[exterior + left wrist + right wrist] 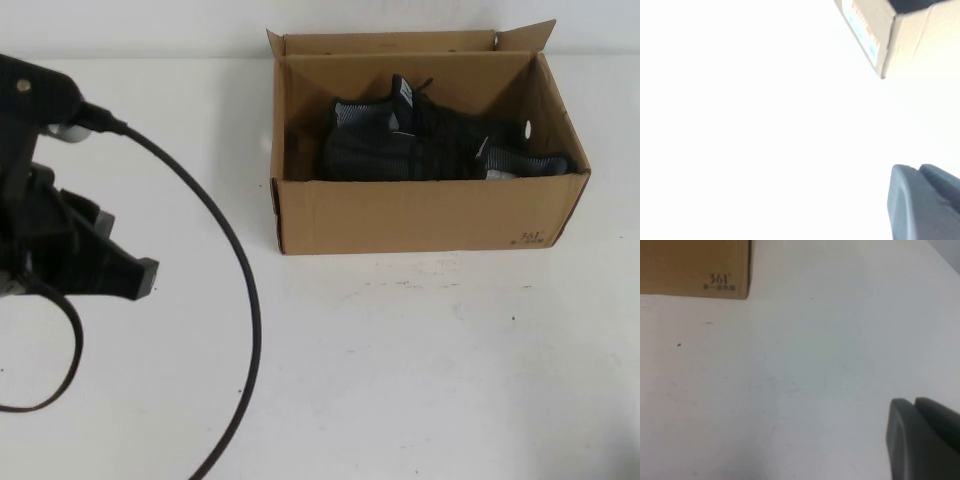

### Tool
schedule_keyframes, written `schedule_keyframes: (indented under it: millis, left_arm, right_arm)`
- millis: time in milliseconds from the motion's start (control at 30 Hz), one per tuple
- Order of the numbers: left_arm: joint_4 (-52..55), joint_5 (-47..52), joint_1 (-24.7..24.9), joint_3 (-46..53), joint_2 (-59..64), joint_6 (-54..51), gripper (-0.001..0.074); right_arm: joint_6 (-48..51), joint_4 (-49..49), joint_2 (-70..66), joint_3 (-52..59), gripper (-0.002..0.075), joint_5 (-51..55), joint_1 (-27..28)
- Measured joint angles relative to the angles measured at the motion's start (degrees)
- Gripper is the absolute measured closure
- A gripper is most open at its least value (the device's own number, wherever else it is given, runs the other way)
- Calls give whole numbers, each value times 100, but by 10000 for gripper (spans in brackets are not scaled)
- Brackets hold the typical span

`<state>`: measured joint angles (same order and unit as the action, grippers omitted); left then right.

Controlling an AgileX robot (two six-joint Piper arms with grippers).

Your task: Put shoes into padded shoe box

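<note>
**Both shoes lie in the box, arms drawn back**

At the left edge of the high view the left gripper (125, 275) hangs above the bare white table (400, 380), its fingers closed together with nothing between them. A black cable (235, 300) loops from the arm down across the tabletop. The box lies to this gripper's right and further back on the table, well apart from it; in the left wrist view only a corner of the cardboard (885, 30) shows, with two dark fingertips (920, 205) at the frame's edge.

Moving right, the shoe box (420, 215) stands toward the back of the table, its long side running left to right and its flaps upright. Small black print marks its front right corner. Inside, the shoes (430, 140) lie lengthwise along the box's long axis, dark knit with grey collars, one partly overlapping the other; a bit of white shows near the right end, which may be paper stuffing. They sit below the rim, wholly within the walls. Whether any padding lies under them cannot be seen.

The right gripper (925, 440) does not show in the high view. Its wrist view has it above the table off the box's printed corner, fingers apparently pressed together and holding nothing.

Judging by how things lie, the placing looks done: both shoes are in the box and neither gripper holds anything. Of the two, the left gripper seems the nearer to the box, should any tidying of the flaps be wanted.
</note>
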<state>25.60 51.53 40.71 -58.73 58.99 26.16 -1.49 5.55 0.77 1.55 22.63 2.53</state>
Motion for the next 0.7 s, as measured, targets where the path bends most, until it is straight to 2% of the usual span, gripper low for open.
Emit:
schedule_keyframes:
  millis: [300, 500, 600, 700]
  left_arm:
    - [23, -115, 0, 93, 0, 9, 738]
    - [84, -1683, -129, 1093, -640, -220, 738]
    - [-238, -2632, -509, 1793, -1231, -663, 738]
    - [-1045, -3564, -1161, 2575, -1855, -1604, 738]
  right_arm:
    - [0, 0, 0, 0, 735, 0, 0]
    - [0, 0, 0, 0, 735, 0, 0]
    - [0, 0, 0, 0, 735, 0, 0]
    - [0, 0, 0, 0, 735, 0, 0]
